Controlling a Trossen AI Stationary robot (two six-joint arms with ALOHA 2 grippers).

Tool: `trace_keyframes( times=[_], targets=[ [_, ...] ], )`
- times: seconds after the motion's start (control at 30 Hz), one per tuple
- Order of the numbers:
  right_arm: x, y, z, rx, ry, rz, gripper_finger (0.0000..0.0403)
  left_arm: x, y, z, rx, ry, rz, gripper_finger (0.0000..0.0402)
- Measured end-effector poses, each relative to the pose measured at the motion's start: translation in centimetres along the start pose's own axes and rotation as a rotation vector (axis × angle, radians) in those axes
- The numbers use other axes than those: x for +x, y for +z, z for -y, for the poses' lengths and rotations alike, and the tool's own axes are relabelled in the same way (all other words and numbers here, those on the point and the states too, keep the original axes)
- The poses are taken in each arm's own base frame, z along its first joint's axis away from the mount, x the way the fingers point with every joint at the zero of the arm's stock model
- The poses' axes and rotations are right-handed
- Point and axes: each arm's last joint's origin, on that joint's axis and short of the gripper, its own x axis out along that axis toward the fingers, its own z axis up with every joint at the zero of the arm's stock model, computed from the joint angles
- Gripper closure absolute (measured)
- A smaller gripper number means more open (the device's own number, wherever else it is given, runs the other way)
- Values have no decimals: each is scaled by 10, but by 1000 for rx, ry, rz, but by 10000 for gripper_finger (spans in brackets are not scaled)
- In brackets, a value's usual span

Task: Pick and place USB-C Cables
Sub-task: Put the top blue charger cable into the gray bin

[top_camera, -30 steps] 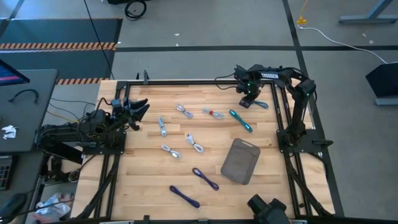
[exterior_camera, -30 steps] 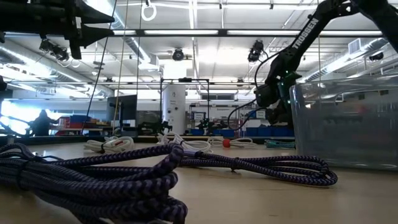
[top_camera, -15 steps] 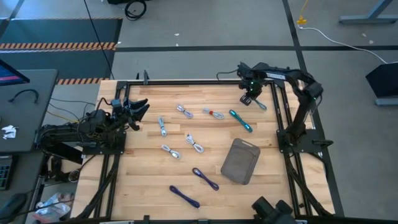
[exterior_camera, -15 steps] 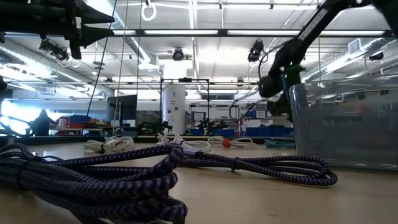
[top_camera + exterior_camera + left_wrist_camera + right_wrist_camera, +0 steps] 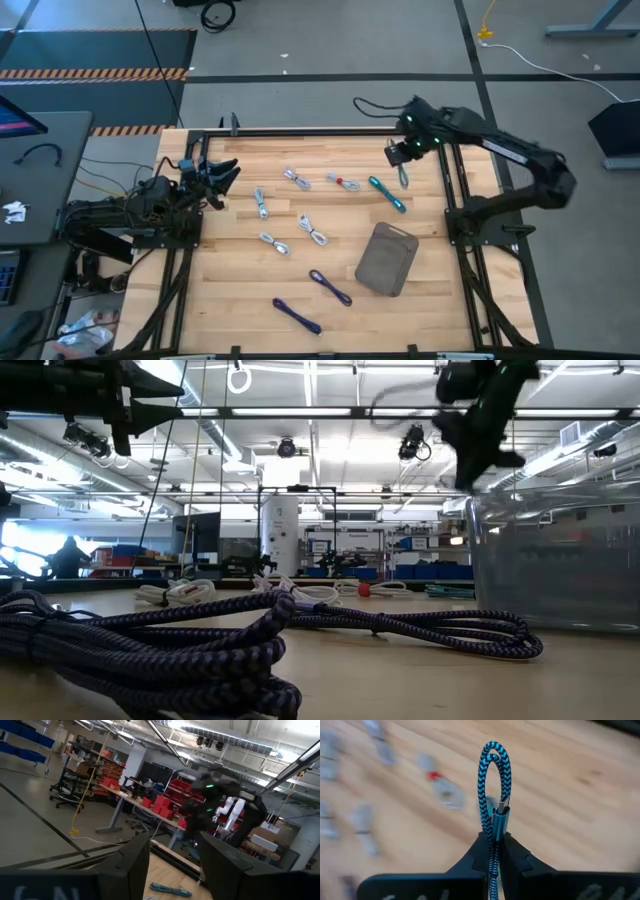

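USB-C Cables: right gripper (image 5: pixel 492 851) pinches one teal cable (image 5: pixel 493 795), lifted; carry step, next lower into tray (image 5: pixel 387 258) below-beside it.

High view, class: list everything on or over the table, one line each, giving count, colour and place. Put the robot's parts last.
silver cables: four, silver-white, spread over the table's middle
red-banded cable: one, silver with a red band round its middle, far side, beside the loose teal cable
loose teal cable: one, teal, lying right of the red-banded cable
held teal cable: one, teal, lifted off the table near its far right corner
purple cables: two, dark purple, near edge
tray: one, grey translucent, right of centre
table: one, light wood
left gripper: open, at the left edge
right gripper: shut on the held teal cable
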Motion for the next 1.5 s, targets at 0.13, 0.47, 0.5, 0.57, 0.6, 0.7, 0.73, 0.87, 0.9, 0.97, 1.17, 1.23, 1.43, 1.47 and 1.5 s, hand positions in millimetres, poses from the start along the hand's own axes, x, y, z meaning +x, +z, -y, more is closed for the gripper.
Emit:
trace_keyframes(
  times=[0.13,0.47,0.5,0.57,0.6,0.7,0.73,0.87,0.9,0.97,1.17,1.23,1.43,1.47,1.5],
  targets=[
    [-27,-30,-26,86,83,97,382,0,0,0,0,1,0,230],
    [-38,-93,-75,267,142,141,382,0,0,0,4,1,1,230],
    [-35,-99,-80,281,137,127,382,0,0,0,4,2,0,230],
    [-27,-110,-91,308,127,95,382,0,0,0,4,2,0,230],
    [-22,-115,-97,320,122,77,382,0,0,0,4,2,0,230],
    [-8,-132,-115,367,123,32,382,0,0,0,4,2,0,230],
    [-3,-138,-121,387,126,19,382,0,0,0,4,2,0,230],
    [14,-161,-143,467,145,-29,382,0,0,0,4,2,0,230],
    [18,-167,-147,487,144,-40,382,0,0,0,4,2,0,230],
    [24,-179,-152,530,120,-77,382,0,0,0,4,2,0,230],
    [35,-219,-154,673,-37,-211,382,0,-2,-1,12,7,-16,230],
    [37,-231,-151,731,-116,-240,382,0,-2,-1,14,9,-20,230],
    [47,-237,-149,733,-240,-300,382,0,-3,-1,20,13,-32,230],
    [49,-235,-147,734,-263,-287,382,0,-3,-1,20,13,-32,230],
    [50,-234,-145,733,-285,-277,382,0,-3,-1,20,13,-32,230]
  ],
)
